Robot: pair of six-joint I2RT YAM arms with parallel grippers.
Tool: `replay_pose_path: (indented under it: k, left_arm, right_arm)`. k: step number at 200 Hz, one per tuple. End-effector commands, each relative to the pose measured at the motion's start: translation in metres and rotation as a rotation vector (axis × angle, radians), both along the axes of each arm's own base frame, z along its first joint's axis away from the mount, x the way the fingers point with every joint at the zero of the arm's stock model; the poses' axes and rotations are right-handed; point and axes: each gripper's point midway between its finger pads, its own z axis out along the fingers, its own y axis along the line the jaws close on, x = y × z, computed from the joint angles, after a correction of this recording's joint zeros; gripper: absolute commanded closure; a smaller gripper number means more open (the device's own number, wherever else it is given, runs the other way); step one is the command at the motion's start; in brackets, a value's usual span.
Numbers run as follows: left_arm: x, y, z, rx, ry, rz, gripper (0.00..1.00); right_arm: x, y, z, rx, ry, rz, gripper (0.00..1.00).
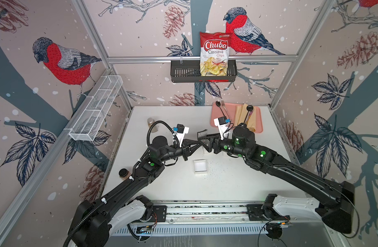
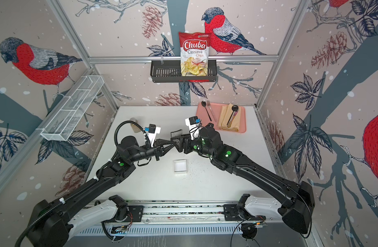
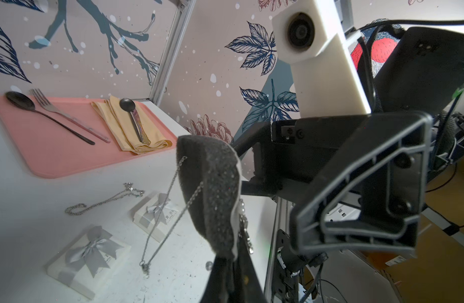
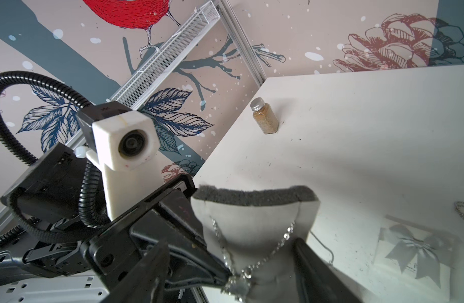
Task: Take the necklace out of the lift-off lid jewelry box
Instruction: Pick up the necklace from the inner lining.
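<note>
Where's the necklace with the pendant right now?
In the right wrist view the necklace hangs in mid-air over the middle of the table, looped around the grey foam insert, with the left gripper shut on the insert.

Background clutter, far side
Red-and-white chips bag in black slotted wall basket, far; pink plastic tray holding cutlery, far right.
</note>
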Motion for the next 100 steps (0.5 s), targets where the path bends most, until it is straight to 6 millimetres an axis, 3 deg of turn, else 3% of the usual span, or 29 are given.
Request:
replay_pose_path:
  k: [1, 54, 100]
  left_arm:
    - [0.003, 0.005, 0.009, 0.012, -0.080, 0.042, 1.00]
    - [0.006, 0.016, 0.018, 0.061, -0.210, 0.118, 1.00]
    - [0.013, 0.022, 0.024, 0.110, -0.270, 0.189, 1.00]
  right_arm:
    - [0.001, -0.007, 0.019, 0.025, -0.072, -0.010, 0.27]
    - [0.006, -0.032, 0.027, -0.022, -0.119, -0.101, 0.44]
    - [-0.006, -0.003, 0.018, -0.113, -0.133, -0.061, 0.46]
